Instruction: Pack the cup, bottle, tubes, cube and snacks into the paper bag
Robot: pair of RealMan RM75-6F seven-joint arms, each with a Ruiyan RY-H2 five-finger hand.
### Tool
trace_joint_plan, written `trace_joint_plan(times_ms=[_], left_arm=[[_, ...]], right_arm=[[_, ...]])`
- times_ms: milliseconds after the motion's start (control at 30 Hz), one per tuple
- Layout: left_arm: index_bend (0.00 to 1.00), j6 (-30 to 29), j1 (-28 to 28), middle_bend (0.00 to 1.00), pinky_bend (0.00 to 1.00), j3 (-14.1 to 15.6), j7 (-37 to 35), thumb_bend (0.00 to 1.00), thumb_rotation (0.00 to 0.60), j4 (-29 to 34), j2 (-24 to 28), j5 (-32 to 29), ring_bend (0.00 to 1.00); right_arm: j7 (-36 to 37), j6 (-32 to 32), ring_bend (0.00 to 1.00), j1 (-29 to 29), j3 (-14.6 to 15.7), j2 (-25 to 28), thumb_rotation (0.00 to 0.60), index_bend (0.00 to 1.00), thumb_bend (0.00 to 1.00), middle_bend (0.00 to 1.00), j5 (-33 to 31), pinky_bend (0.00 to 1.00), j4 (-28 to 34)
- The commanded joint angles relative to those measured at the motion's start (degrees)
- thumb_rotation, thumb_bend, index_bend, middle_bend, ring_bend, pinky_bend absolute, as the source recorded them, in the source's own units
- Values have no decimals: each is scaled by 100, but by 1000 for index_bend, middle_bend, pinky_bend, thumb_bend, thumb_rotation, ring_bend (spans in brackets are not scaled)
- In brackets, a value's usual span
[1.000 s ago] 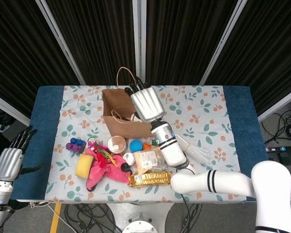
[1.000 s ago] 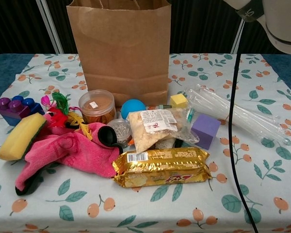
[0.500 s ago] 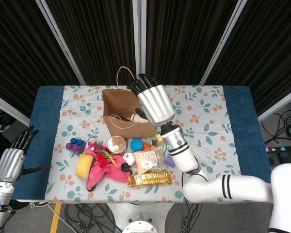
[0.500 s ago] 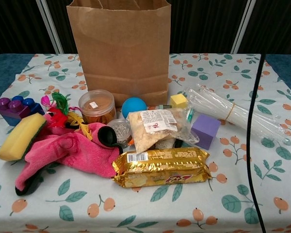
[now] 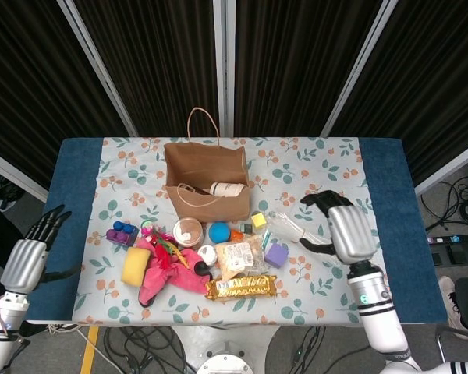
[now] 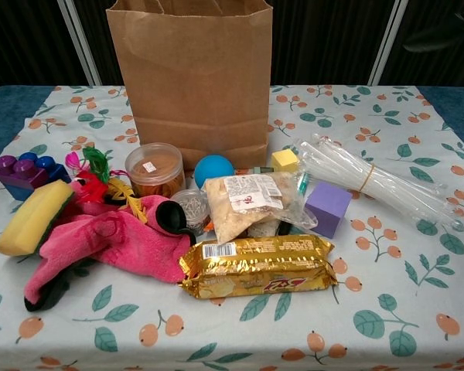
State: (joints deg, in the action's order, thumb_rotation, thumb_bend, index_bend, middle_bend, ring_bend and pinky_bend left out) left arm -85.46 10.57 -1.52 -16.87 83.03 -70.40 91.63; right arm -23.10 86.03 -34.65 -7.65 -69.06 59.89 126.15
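Bottle [image 5: 227, 188] in paper bag [image 5: 205, 204] — snacks [image 6: 257, 267], cube [image 6: 327, 208], tubes [image 6: 371, 185] before it

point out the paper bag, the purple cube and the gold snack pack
paper bag [image 6: 189, 85], chest view, middle of its front wall
purple cube [image 6: 327, 207], chest view, its front face
gold snack pack [image 6: 257, 265], chest view, middle of the wrapper
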Motion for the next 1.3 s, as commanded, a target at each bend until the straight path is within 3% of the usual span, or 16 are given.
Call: trace_joint_plan(times_ms=[33,233,733,1033,1300], left_arm=[[113,-8,-13,99,164,37,-22,0,600,3,10,35,63],[113,-71,-57,99,164,113,-53,0,600,-24,45,119,62],[112,-147,-109,100,164,140,-58,0,600,-78,86,131,63],[113,-141,-119,99,165,153,-45,0,600,-94,90,130,63],[113,-117,-119,100,164,150,-20,0,600,-88,88,106,63]], right_arm=[[1426,47,148,858,360,-418,600,209,0,273,-145,266,-1293],[1734,-322,73,947,-76,-1097,600,115,0,189,-827,186,-2036],[629,-1253,75,210,-1003,-2182,600,101,0,196,-2389,185,-2876],[274,-1693,95,-87,-1128,-2645,600,128,0,221,-2894,192,-3428],[25,-1902,184,-236,-1146,-2959,600,253,35,295,-3170,306,-3902]])
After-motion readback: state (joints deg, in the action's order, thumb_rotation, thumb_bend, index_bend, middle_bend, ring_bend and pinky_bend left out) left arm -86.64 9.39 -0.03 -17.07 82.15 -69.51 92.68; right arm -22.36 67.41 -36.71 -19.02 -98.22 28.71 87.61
